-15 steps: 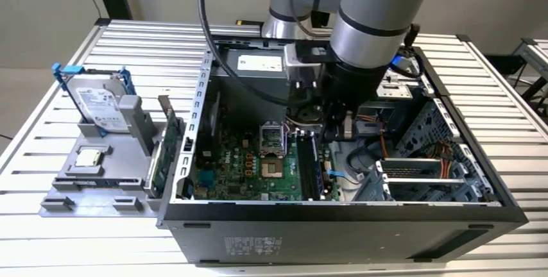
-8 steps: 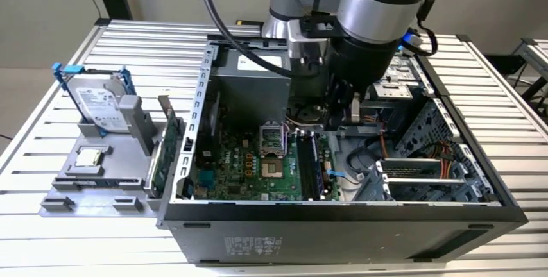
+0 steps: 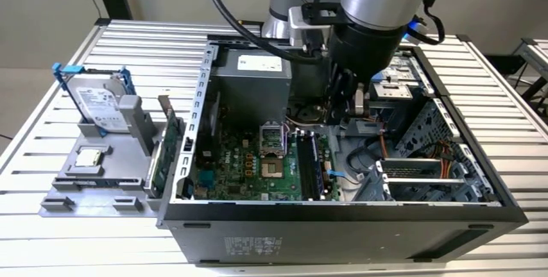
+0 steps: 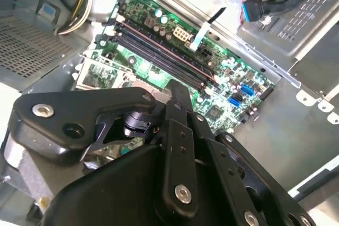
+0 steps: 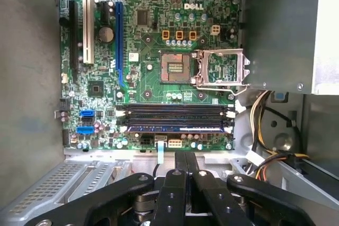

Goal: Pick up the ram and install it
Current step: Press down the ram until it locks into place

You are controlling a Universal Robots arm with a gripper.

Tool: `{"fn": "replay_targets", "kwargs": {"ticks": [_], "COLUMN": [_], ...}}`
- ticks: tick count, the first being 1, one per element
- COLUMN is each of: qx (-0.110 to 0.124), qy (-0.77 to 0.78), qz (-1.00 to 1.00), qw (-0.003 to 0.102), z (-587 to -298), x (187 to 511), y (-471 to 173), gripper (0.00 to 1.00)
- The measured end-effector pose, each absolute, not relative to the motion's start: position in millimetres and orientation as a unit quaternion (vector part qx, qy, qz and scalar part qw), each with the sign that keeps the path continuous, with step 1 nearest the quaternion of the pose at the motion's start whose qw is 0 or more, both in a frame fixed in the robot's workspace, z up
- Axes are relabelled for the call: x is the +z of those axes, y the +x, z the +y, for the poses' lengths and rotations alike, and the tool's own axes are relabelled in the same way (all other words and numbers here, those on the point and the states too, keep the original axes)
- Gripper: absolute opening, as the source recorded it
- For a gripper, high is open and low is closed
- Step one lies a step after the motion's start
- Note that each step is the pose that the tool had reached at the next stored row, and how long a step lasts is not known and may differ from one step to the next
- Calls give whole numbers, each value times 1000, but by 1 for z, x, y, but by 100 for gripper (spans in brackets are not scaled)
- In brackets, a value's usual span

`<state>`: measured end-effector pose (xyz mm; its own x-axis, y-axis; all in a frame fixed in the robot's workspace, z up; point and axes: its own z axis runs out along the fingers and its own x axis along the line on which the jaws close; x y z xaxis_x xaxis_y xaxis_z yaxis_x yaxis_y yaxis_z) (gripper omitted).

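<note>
- The long, thin dark blue-black ram stick (image 5: 175,128) sat edge-up in a memory slot on the green motherboard (image 5: 153,86), the slot furthest from the open silver processor socket (image 5: 220,68), in the first wrist view.
- In the exterior view the stick (image 3: 309,165) ran lengthways beside the empty black slots inside the open dark grey computer case (image 3: 342,222).
- The black pincer (image 5: 185,158) hung above the board with its two fingers pressed together and nothing between them; it was well clear of the stick, not touching it.
- The second wrist view showed the closed fingertips (image 4: 177,89) over the board near the slots.
- On the ribbed metal worktop (image 3: 51,238), at the exterior view's left, a grey parts stand (image 3: 102,181) held a silver hard drive in a blue frame (image 3: 96,102) and an upright green circuit card (image 3: 163,155).
</note>
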<state>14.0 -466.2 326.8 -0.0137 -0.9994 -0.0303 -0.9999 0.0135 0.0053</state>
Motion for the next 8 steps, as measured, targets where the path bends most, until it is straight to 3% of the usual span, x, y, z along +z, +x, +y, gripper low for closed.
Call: {"fn": "replay_targets", "kwargs": {"ticks": [8], "qx": [13], "qy": [-702], "qz": [712], "qw": [9], "z": [-466], "x": [329], "y": [14], "gripper": [0]}}
